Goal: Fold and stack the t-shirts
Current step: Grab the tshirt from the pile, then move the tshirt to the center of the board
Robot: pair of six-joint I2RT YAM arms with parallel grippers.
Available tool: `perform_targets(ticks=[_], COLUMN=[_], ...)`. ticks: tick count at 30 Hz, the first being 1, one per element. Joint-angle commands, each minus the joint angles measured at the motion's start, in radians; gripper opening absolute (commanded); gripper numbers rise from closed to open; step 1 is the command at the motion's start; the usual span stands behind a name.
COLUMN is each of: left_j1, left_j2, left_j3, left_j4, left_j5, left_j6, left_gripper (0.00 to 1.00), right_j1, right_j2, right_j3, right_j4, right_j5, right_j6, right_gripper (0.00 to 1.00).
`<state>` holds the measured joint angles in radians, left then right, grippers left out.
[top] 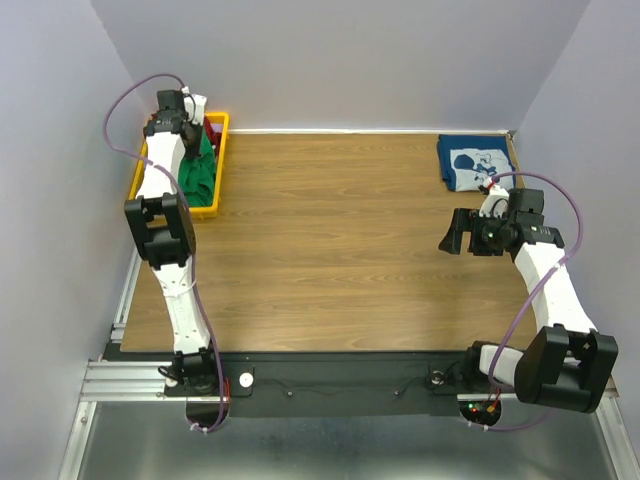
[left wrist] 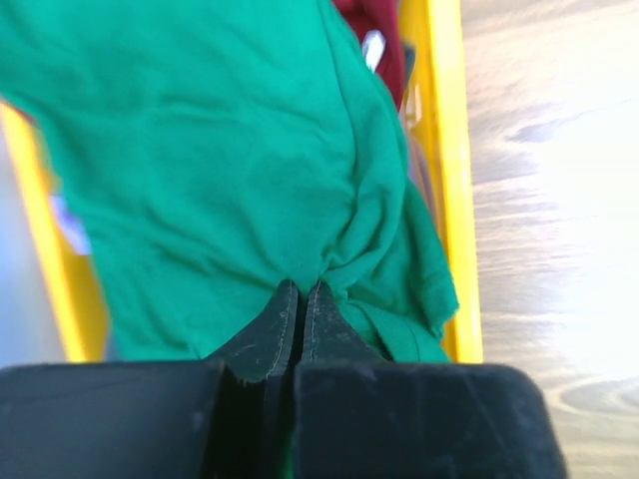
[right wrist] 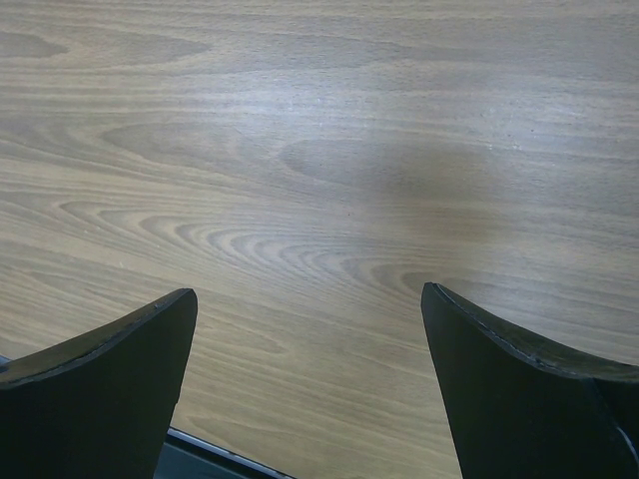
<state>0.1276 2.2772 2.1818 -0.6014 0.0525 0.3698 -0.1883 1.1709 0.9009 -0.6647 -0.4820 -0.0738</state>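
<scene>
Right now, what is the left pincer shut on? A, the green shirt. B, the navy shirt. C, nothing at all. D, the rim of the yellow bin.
A: in the left wrist view the left pincer has its tips together on a bunched fold of the green shirt, which lies in the bin.

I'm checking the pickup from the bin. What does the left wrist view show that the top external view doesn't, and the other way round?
Only the left wrist: the left tool pinched shut on a bunched fold of the green t-shirt. Only the top external: the folded navy t-shirt at the far right corner, and the right tool open above the table. Both: the green shirt in the yellow bin on that table.
</scene>
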Motion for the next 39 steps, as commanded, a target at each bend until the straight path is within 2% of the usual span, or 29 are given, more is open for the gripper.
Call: perform_targets(ticks=[1,4,9,13,15,21,24,28,30,31,32,33,34,35,37,38,39], left_j1=[0.012,0.001,-0.081,-0.192,-0.259,-0.411,-0.430,-0.424,-0.413,-0.408,-0.407,-0.405,-0.404,-0.363,-0.272,-0.175,-0.136], left_j2=[-0.218,-0.296,-0.409,-0.490,-0.551,-0.622,-0.657,-0.717,-0.757,-0.778,-0.820,-0.841,-0.882,-0.901,-0.930,-0.929,-0.920], left_j3=[0.122,0.163,0.187,0.202,0.202,0.211,0.216,0.188,0.035,-0.043,-0.207,-0.297,-0.395,-0.592,-0.754,-0.865,-0.895], left_j4=[-0.023,-0.034,-0.026,0.000,0.037,0.132,0.182,0.233,0.223,0.212,0.160,0.138,0.131,0.143,0.153,0.185,0.186], left_j5=[0.090,0.176,0.239,0.314,0.416,0.559,0.684,0.751,0.757,0.762,0.777,0.762,0.695,0.682,0.672,0.667,0.659], left_j6=[0.012,-0.005,-0.015,-0.054,-0.103,-0.221,-0.264,-0.263,-0.207,-0.180,-0.136,-0.044,-0.023,-0.006,0.055,0.057,0.066], left_gripper=[0.00,0.00,0.00,0.00,0.00,0.00,0.00,0.00,0.00,0.04,0.12,0.23,0.24,0.29,0.34,0.38,0.41], right_j1=[0.001,0.001,0.001,0.001,0.001,0.000,0.000,0.000,0.000,0.000,0.000,0.000,0.000,0.000,0.000,0.000,-0.002], right_j2=[-0.030,-0.030,-0.034,-0.047,-0.059,-0.089,-0.105,-0.111,-0.111,-0.111,-0.109,-0.108,-0.108,-0.106,-0.099,-0.097,-0.093], right_j3=[-0.008,-0.007,-0.003,-0.002,0.001,0.007,0.003,0.004,0.009,0.010,0.018,0.023,0.027,0.038,0.050,0.058,0.061], right_j4=[0.050,0.050,0.051,0.051,0.053,0.051,0.053,0.051,0.050,0.050,0.048,0.047,0.043,0.034,0.013,-0.002,-0.009], right_j5=[-0.006,-0.012,-0.013,-0.003,0.016,0.046,0.031,0.011,0.005,0.006,0.006,0.013,0.017,0.023,0.022,0.029,0.033], right_j6=[0.006,0.005,0.006,0.009,0.012,0.005,0.002,-0.003,-0.006,-0.011,-0.014,-0.018,-0.021,-0.027,-0.060,-0.072,-0.098], right_gripper=[1.00,1.00,1.00,1.00,1.00,1.00,1.00,1.00,1.00,1.00,1.00,1.00,1.00,1.00,1.00,1.00,1.00])
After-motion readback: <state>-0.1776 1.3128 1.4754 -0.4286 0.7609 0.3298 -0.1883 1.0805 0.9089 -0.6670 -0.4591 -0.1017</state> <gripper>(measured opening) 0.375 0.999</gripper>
